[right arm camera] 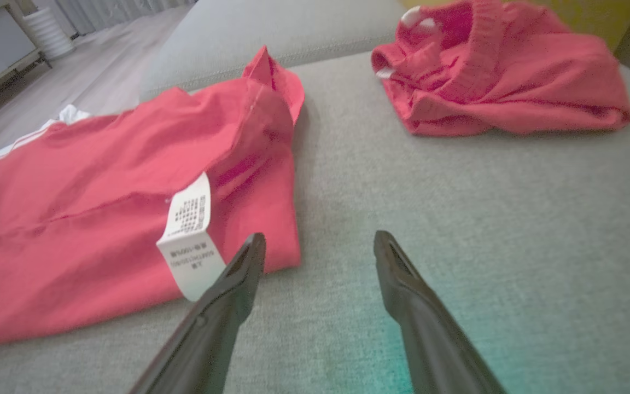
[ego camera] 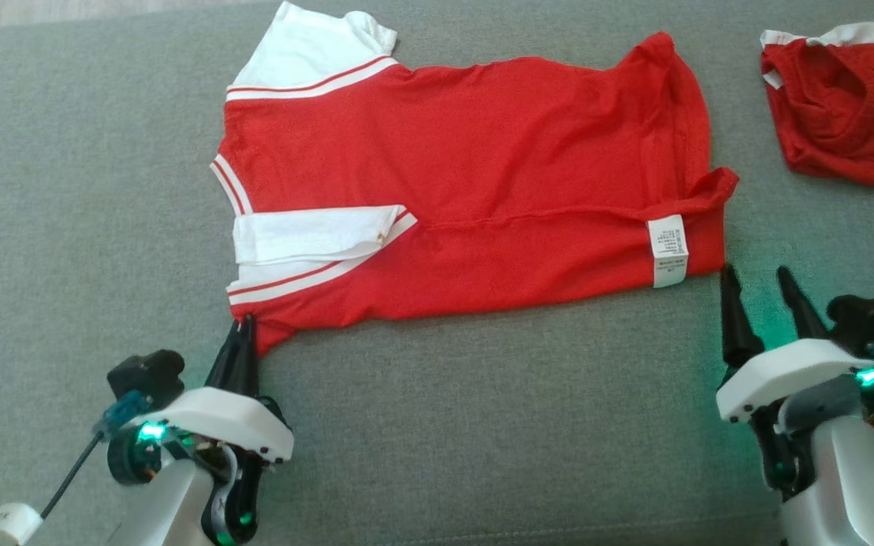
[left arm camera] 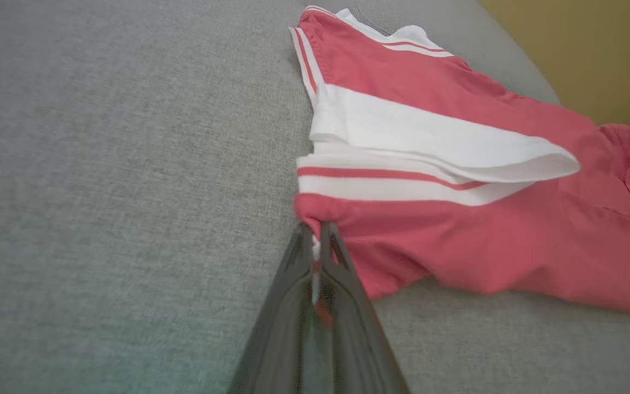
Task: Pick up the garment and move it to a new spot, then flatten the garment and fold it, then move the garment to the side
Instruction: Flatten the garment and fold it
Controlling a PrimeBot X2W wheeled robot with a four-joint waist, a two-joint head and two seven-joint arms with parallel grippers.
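Note:
The garment (ego camera: 482, 182) is a red T-shirt with white sleeves and red-striped trim, spread lengthwise on the grey cushion, its near edge folded over and a white care label (ego camera: 668, 250) showing. My left gripper (ego camera: 243, 327) is shut on the garment's near left corner; the left wrist view shows the garment (left arm camera: 457, 235) with red cloth pinched at the gripper (left arm camera: 315, 232) tips. My right gripper (ego camera: 757, 282) stands open just off the garment's near right corner. In the right wrist view, the gripper (right arm camera: 319, 243) hovers beside the garment (right arm camera: 101, 219) hem, empty.
A second red garment (ego camera: 847, 106) lies crumpled at the far right of the cushion, also the red heap (right arm camera: 506, 76) in the right wrist view. Grey cushion surface (ego camera: 482, 425) stretches bare in front. The cushion's far edge and a floor lie beyond.

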